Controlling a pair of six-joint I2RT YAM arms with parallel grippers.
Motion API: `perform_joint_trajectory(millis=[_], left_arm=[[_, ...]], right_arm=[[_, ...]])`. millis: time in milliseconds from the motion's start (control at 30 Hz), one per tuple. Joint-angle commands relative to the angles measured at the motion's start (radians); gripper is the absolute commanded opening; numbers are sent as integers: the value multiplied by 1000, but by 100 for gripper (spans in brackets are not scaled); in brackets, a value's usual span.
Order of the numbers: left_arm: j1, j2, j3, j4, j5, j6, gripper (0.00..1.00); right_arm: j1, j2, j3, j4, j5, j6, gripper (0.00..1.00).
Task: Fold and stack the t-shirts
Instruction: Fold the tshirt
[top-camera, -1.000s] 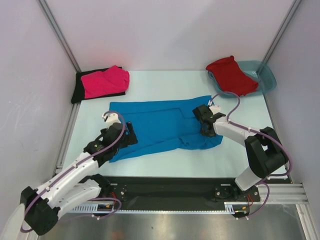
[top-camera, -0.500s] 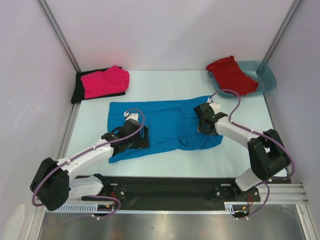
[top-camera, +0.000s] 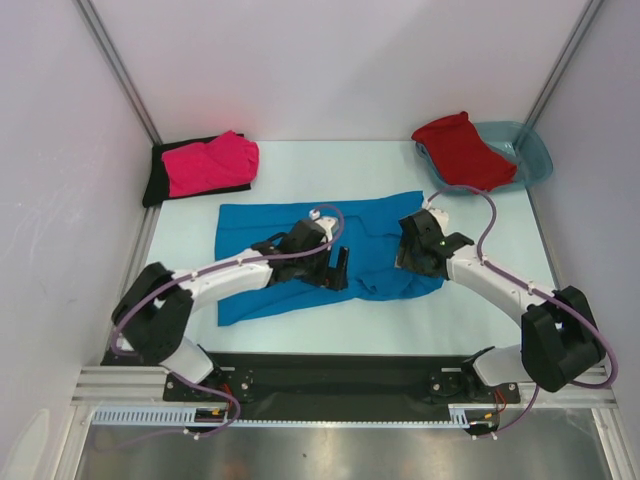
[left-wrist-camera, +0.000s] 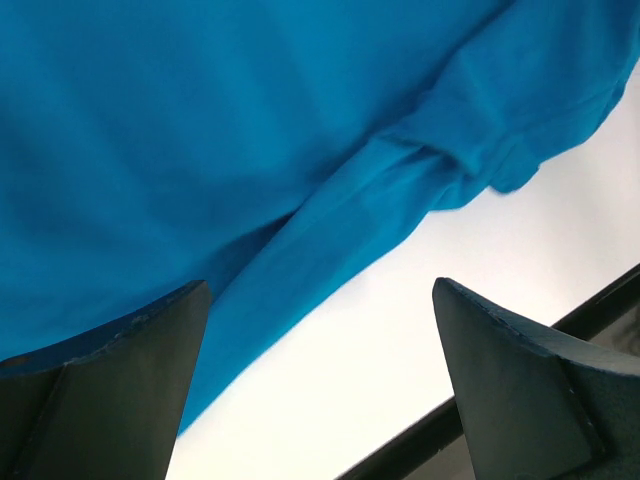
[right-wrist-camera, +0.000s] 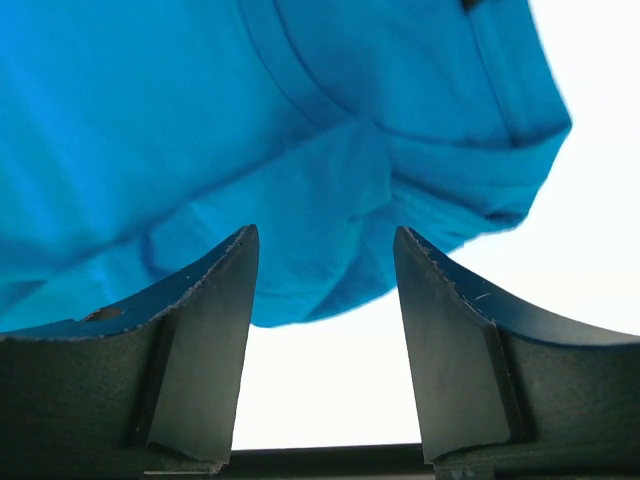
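Observation:
The bright blue t-shirt (top-camera: 250, 222) lies spread across the middle of the table, its right end bunched in folds. Over the shirt's lower middle hangs my left gripper (top-camera: 338, 270), open, with nothing between its fingers; in the left wrist view the blue t-shirt (left-wrist-camera: 200, 120) fills the upper part and the left gripper (left-wrist-camera: 320, 290) stands wide over its hem. My right gripper (top-camera: 408, 258) hovers open above the shirt's right end; the right wrist view shows the right gripper (right-wrist-camera: 325, 232) empty over the rumpled blue t-shirt (right-wrist-camera: 200, 100).
A red t-shirt (top-camera: 460, 150) drapes over a teal tub (top-camera: 532, 152) at the back right. A hot pink t-shirt (top-camera: 212, 162) lies folded on a black one (top-camera: 157, 180) at the back left. White walls close in three sides; a black rail (top-camera: 330, 375) runs along the near edge.
My left arm has swung right across the blue shirt to its lower middle. The right gripper has opened, let go of the cloth and risen slightly.

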Motion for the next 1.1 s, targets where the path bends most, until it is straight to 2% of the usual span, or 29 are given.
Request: perform_joint_trajectory(millis=[0,300,433,600,667,700,1000,1067], left_arm=[[-16,72,99,50,55,50,100],[-25,186,220,116,168,-8,100],[-42,218,264,140,176,-41,100],[-62,235,259,206,199,-111,100],[-68,232,239,228,207,-136,86],[-71,229,232,241,208,-146,84],[-122,204,177,183,144,-160,85],[-137,218,166,169,116,-148,82]], right_arm=[[-4,-40,-35,18,-41,34,62],[-4,-76,-53,9,-11,27,62],[-6,-88,-56,-3,15,25,62],[-11,-113,-53,-25,44,16,62],[-14,-125,-50,-33,58,14,62],[-18,-131,-52,-39,60,11,62],[-37,-168,-64,-56,72,10,64],[-37,-171,-67,-54,71,10,64]])
